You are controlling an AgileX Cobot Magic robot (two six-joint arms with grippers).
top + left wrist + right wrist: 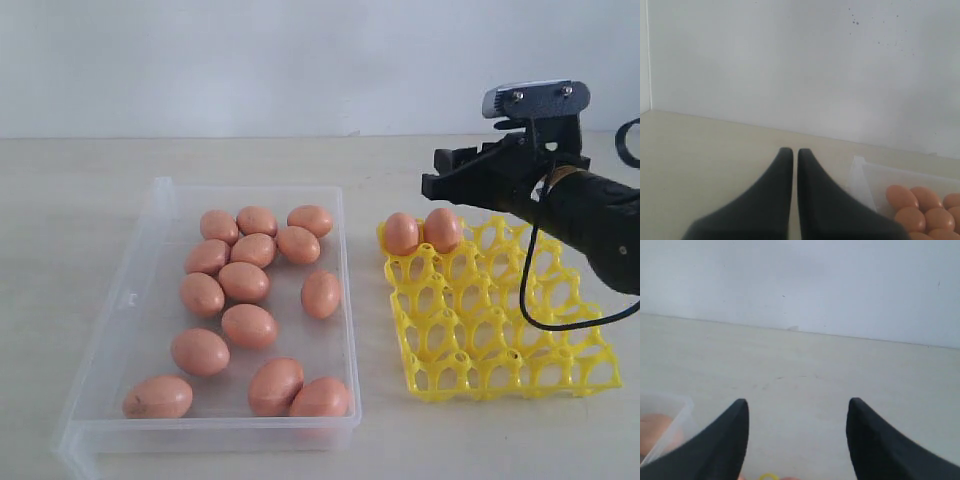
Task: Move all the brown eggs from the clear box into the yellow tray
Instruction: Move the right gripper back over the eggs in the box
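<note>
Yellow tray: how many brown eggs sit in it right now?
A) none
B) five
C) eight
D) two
D: two brown eggs sit side by side in the yellow tray, in the far corner cups nearest the clear box; its other cups show empty.

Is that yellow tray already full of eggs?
No, only two brown eggs sit in the yellow tray; the rest of it is bare.

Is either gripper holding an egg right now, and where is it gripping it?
Nothing is held. The right gripper is open and empty near the yellow tray; the left gripper is shut with nothing between its fingers.
</note>
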